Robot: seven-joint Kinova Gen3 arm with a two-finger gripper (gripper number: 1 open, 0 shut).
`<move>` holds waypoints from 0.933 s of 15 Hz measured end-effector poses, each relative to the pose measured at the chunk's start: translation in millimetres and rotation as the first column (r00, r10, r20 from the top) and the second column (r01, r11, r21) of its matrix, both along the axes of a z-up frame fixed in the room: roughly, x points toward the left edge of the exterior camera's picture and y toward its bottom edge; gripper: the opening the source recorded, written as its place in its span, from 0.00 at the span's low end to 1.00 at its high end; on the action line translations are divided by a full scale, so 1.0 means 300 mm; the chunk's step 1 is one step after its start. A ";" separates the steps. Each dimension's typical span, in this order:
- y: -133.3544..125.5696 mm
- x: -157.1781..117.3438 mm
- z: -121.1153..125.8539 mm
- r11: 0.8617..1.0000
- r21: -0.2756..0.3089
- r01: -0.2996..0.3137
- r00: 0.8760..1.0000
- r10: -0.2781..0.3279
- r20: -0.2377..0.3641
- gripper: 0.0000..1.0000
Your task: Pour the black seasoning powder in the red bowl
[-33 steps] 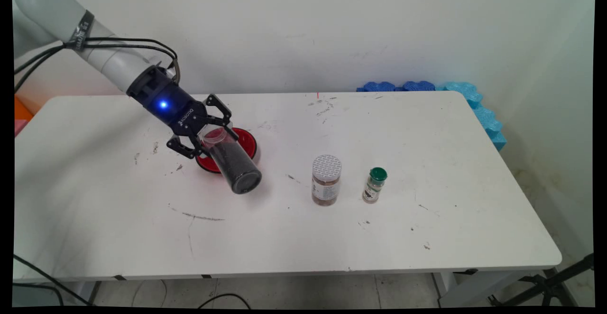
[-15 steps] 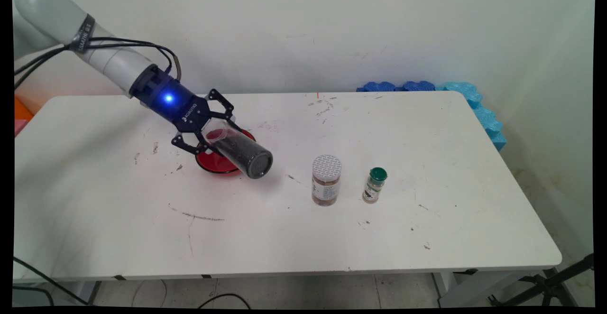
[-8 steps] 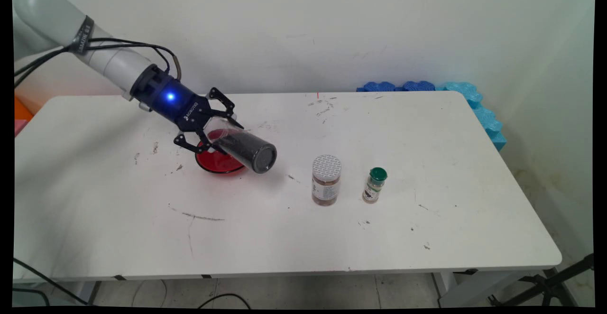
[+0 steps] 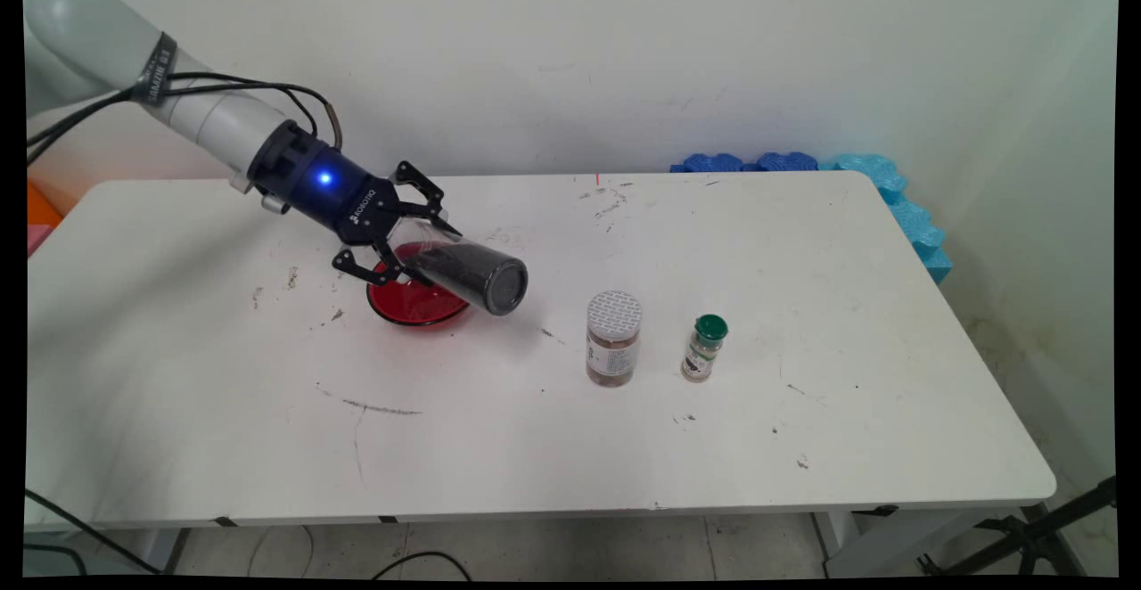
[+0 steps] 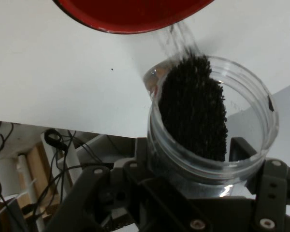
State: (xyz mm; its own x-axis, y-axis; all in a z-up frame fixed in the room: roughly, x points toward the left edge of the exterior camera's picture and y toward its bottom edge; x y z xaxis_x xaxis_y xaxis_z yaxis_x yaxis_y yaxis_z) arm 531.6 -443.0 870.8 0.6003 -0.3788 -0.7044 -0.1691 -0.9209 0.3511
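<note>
Gripping a clear jar (image 4: 463, 271) of black grains, the tool (image 4: 406, 247) tilts it over the red bowl (image 4: 412, 303).

So the gripper (image 4: 406, 242) is over the left half of the counter (image 4: 553, 447), holding a tilted jar (image 4: 468, 274) with its base pointing right, just above a dish (image 4: 414, 305). Right of that dish stands a bigger lidded jar (image 4: 613, 339), and a small bottle (image 4: 704, 348) is just right of it. Foam pieces (image 4: 802, 167) sit behind the counter's far right corner.
</note>
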 end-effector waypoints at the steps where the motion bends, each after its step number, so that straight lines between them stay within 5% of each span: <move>1: 0.000 0.000 0.000 1.000 0.004 -0.008 1.000 0.008 -0.004 0.00; 14: 0.002 -0.004 -0.003 0.997 0.039 -0.074 0.996 0.075 -0.037 0.00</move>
